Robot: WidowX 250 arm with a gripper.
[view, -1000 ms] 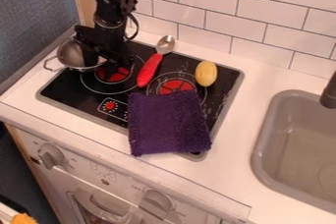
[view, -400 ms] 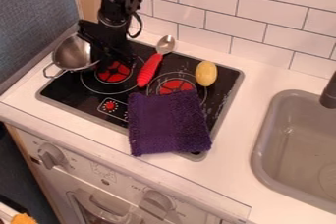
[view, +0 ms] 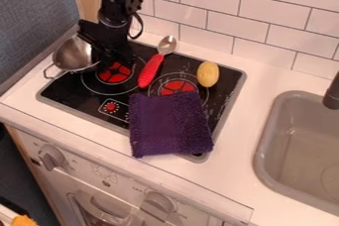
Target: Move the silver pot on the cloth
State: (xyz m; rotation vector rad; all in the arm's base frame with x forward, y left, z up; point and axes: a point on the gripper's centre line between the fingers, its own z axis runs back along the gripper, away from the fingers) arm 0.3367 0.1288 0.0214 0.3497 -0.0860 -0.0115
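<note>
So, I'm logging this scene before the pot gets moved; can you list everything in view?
Pot: one, silver, left rear of the stovetop, beside the hand
Cloth: one, purple, across the stovetop's front edge
Spoon: one, red handle, silver bowl, stovetop's rear middle
Oval object: one, yellow, stovetop's right side
Stovetop: one, black, set in the counter
Counter: one, white, around stovetop and sink
Sink: one, grey, right
Faucet: one, dark, right edge
Knobs: two, grey, oven front
Orange item: one, orange, bottom-left corner
Tiled wall: one, white, behind the counter
Arm: one, black, upper left
Hand: one, black, over the stovetop's left rear
</note>
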